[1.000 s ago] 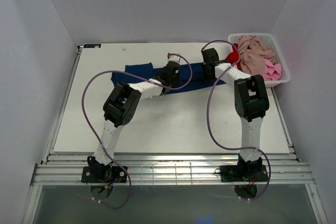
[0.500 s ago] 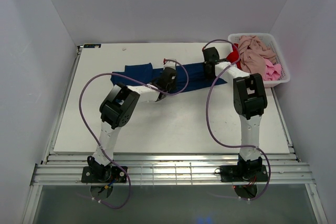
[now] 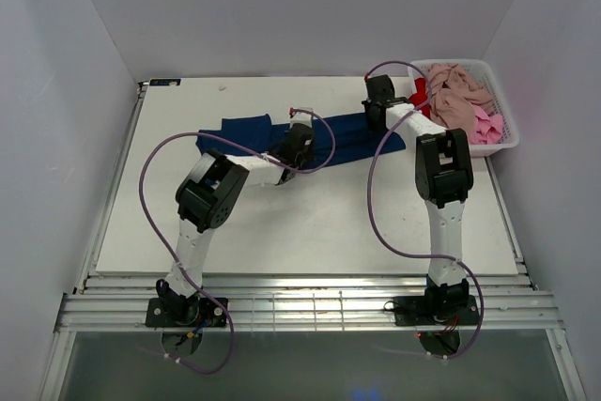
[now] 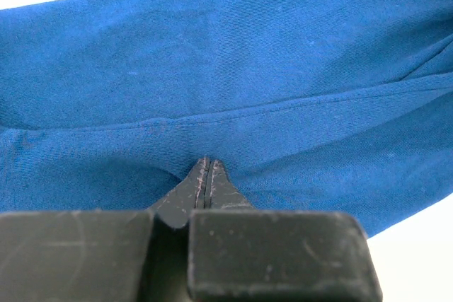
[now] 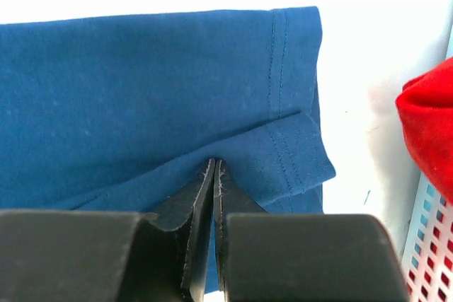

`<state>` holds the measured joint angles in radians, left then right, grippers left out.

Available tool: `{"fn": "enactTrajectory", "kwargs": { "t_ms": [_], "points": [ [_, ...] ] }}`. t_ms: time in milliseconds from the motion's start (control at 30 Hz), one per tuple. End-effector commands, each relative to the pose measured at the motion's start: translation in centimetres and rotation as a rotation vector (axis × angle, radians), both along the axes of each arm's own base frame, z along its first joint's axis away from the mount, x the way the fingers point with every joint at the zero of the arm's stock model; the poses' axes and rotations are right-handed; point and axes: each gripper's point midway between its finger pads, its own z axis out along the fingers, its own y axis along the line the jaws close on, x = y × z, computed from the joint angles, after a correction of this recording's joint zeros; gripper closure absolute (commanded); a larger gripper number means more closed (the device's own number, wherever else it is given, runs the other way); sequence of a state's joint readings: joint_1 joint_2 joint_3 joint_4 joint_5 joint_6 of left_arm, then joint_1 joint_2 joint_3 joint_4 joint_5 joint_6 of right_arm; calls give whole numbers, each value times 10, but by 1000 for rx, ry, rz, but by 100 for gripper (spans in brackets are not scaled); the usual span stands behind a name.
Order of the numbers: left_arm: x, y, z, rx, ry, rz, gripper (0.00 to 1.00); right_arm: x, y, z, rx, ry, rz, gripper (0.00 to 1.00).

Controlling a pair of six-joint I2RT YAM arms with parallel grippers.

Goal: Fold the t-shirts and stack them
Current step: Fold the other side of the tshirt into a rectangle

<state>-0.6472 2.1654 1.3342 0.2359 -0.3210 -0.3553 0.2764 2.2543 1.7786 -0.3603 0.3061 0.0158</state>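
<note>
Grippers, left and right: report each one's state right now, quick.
Left gripper: shut, pinching a fold of the navy blue cloth t-shirt.
Right gripper: shut, pinching the same t-shirt near its stitched hem.

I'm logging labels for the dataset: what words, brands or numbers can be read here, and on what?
None can be read.
The blue t-shirt shows only plain cloth and stitching in both wrist views.
A small dark strip at the far left corner of the table is too small to read.
</note>
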Motion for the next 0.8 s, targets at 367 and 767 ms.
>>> {"fn": "enactTrajectory", "kwargs": {
  "t_ms": [367, 767],
  "points": [
    [-27, -37, 52, 12, -120, -80, 100, 53, 7, 39, 65, -184, -6, 92],
    [-30, -73, 74, -14, -178, -130, 100, 21, -1, 87, 75, -230, 10, 92]
  ]
}}
